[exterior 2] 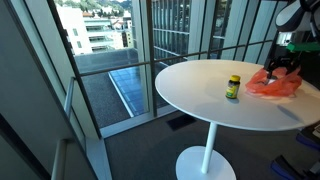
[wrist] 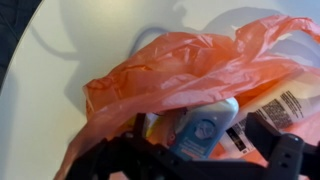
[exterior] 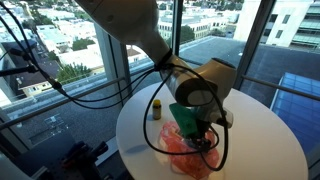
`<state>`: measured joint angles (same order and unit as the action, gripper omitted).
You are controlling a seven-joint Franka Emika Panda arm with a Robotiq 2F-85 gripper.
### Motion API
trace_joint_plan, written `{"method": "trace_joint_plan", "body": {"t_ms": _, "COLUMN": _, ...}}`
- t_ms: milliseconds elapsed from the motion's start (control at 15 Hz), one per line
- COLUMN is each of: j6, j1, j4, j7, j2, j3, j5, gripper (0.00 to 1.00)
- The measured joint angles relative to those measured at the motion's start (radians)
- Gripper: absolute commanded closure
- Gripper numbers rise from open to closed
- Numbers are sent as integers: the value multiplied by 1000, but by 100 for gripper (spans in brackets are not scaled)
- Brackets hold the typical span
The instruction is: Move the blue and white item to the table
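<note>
Locating, in an exterior view: the gripper [exterior: 205, 128] is down in the crumpled pink-red bag [exterior: 180, 148], which lies on the table [exterior: 265, 140]. The small bottle [exterior: 156, 108] stands upright just beside the bag.
Item, same view: the blue and white item is hidden by the wrist and the bag folds.
Jaws, same view: covered by the gripper body, so I cannot tell their state.
In an exterior view: the gripper [exterior 2: 280, 68] sits over the bag [exterior 2: 272, 87] near the table [exterior 2: 195, 95] rim. The bottle [exterior 2: 233, 87] stands apart from it toward the middle, with bare top around it.
Item, this view: too small to make out.
Wrist view, item: the blue and white item [wrist: 205, 128] lies inside the open mouth of the bag [wrist: 170, 70], beside a white printed packet [wrist: 280, 105].
Wrist view, jaws: the gripper [wrist: 200, 150] has a dark finger [wrist: 120, 160] on each side of the item. They stand open and do not squeeze it.
Key relation: the item lies directly between the jaws, not off to either side. Its long axis seems tilted, lower left to upper right.
Judgement: the grasp is not set yet. The lift must clear the bag film, which could snag, and bare tabletop lies just outside the bag.
</note>
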<state>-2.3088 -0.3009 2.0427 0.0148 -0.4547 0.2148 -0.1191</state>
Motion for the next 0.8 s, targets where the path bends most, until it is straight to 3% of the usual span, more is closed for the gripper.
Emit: {"method": "trace_joint_plan", "body": {"t_ms": 800, "j6": -17, "j1": -1, "j4": -3, "j7": 36, "j2": -21, "j3": 2, "j5": -14, "gripper": 0}}
